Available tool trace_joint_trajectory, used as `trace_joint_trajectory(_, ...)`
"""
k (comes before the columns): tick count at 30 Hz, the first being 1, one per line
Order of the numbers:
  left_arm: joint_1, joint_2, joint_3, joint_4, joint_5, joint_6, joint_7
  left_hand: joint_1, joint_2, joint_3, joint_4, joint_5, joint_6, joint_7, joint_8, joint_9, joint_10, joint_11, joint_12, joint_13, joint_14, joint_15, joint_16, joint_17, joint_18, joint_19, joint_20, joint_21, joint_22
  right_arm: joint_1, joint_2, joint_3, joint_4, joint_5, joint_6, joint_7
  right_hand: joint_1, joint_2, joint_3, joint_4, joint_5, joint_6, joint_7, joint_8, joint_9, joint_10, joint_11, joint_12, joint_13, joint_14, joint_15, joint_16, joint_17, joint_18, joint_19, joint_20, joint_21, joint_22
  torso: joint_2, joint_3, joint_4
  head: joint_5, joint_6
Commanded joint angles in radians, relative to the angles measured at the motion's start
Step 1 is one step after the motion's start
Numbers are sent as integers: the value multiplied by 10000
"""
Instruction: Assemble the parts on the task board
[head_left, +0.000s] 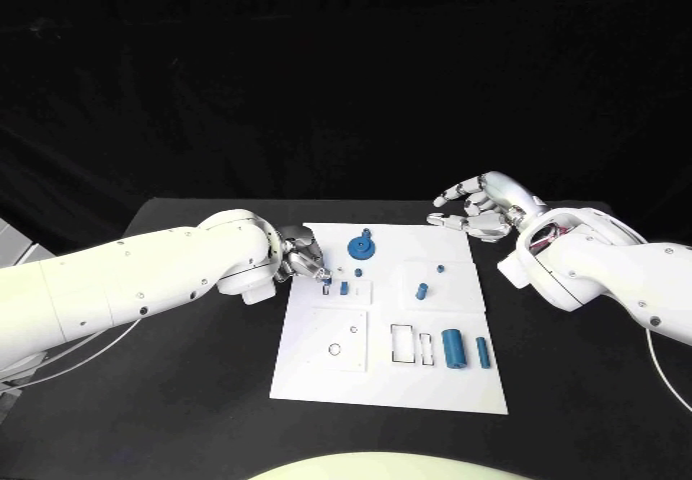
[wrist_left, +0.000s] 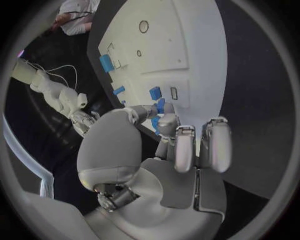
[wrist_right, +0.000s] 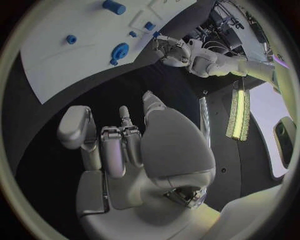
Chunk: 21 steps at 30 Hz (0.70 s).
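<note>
You are looking down from the head camera, fairly high above the task board (head_left: 389, 330) and taking in most of the black table (head_left: 188, 380). The left wrist camera is sitting close behind the left hand (wrist_left: 169, 145), facing the board's edge. The right wrist camera is trailing the right hand (wrist_right: 125, 145), seemingly farther off; both wrist views are sharing the board.

Black table (head_left: 173, 400) carries white task board (head_left: 389, 385) (lying flat, roughly central).
</note>
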Motion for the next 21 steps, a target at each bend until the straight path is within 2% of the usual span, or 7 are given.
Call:
trace_joint_trajectory(1,-40,20,-4,52,-430,-146,-86,-36,80,1812,-1849,36,137,-82,33,27,50,-1,43,11,967,-81,54,2374,-93,63,-35,54,572,0,-7,0,20,-33,71,74,5,53,-59,4,65,-39,2,-30,1,263,67,-38,1866,726,28,-39,1374,187,-82,-1,-47,-2,-2,4,-2,1,-43)
trace_joint_trajectory(15,-154,43,-39,53,-998,-79,-390,-79,38,1835,-1888,199,193,-101,36,28,105,-21,61,51,974,-97,65,2397,-105,100,-52,82,625,-4,-19,0,23,-33,29,142,4,48,-66,4,81,-37,0,-27,2,255,65,-49,1857,723,26,-47,1360,186,-79,-3,-54,-4,-2,-4,-2,-6,-43)
trace_joint_trajectory(21,-192,55,-43,39,-979,31,-437,-87,33,1839,-1893,227,201,-103,36,29,109,-24,56,45,974,-100,66,2399,-106,105,-55,86,631,-7,-20,0,16,-33,38,143,4,48,-66,4,81,-37,0,-27,2,255,65,-49,1857,723,26,-47,1360,186,-79,-3,-54,-4,-7,7,-8,-3,-79)
